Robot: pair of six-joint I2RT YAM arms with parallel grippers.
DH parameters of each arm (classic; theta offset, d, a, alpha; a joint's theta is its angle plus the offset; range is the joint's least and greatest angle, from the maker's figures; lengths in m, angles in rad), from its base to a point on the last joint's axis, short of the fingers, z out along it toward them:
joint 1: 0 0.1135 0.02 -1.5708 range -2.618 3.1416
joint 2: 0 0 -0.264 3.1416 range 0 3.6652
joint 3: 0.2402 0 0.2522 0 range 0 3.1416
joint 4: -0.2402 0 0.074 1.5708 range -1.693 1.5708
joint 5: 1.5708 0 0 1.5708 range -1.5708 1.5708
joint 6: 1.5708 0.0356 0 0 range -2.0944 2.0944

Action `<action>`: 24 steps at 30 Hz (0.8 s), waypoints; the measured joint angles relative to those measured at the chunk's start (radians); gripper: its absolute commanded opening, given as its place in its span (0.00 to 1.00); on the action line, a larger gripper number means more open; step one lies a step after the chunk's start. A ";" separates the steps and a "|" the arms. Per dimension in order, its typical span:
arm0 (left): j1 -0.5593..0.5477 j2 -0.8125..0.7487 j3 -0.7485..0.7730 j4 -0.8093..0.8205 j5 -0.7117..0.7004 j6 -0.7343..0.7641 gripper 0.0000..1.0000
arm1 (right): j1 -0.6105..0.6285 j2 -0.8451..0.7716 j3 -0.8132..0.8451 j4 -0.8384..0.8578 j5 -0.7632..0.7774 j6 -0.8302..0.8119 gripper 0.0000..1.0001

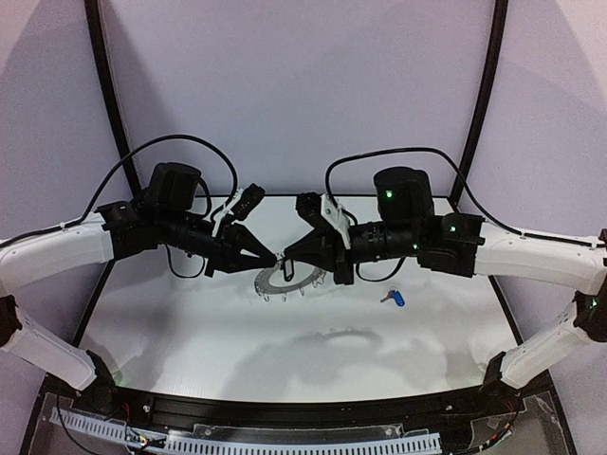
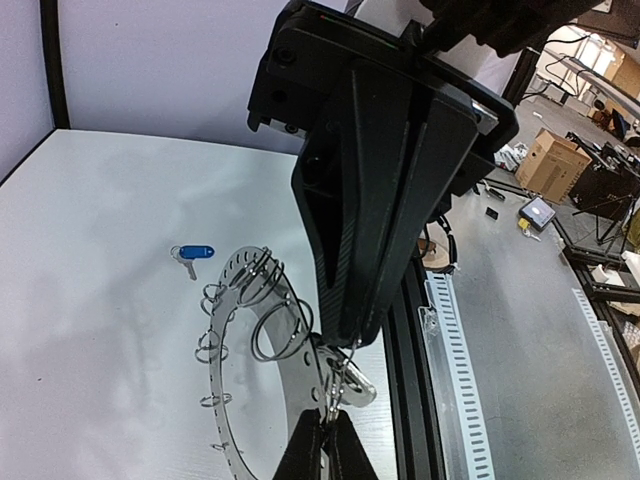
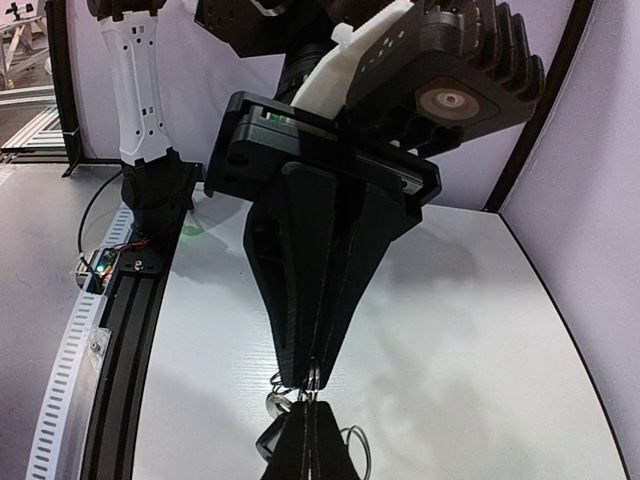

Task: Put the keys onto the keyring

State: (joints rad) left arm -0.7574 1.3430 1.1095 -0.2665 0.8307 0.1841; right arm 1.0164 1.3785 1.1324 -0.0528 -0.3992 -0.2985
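Left gripper [image 1: 271,258] is being held above the middle of the table [image 1: 180,322], pointing toward the right. Its jaws are being pressed fully together on a thin wire clip [image 2: 328,405] at the near rim of the keyring [image 2: 240,268]. The keyring is being shown just beneath the two fingertips, tilted, with more clips standing out around its rim. Its shadow is being cast well apart from it, so at least the gripped edge appears to be raised off the surface.

Between the two tips a small silver key [image 2: 352,382] is being seen hanging at the same clip. Its black tag [image 3: 270,438] is being seen dangling just beside the right arm's fingertips in the right wrist view.

Right gripper [image 1: 288,257] is being held tip to tip with the left one, pointing toward the left, with its jaws likewise pressed shut. Wire is touching its tip, but whether that wire is being pinched cannot be told.

Farther right, the key with the blue tag [image 1: 395,298] is lying flat on the table, well apart from the keyring and from both grippers.
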 measured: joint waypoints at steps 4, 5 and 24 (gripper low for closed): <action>0.001 0.000 0.000 -0.001 -0.006 0.000 0.01 | 0.004 0.014 0.013 0.000 0.006 0.000 0.00; 0.003 0.000 0.000 -0.005 -0.008 0.000 0.01 | 0.005 0.020 0.019 -0.001 0.014 0.000 0.00; 0.000 -0.049 -0.067 0.082 -0.118 -0.114 0.01 | 0.016 0.055 0.059 -0.053 0.064 -0.042 0.00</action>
State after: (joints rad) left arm -0.7578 1.2938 1.0424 -0.1848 0.7128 0.0696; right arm 1.0328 1.4334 1.1912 -0.1062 -0.3355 -0.3405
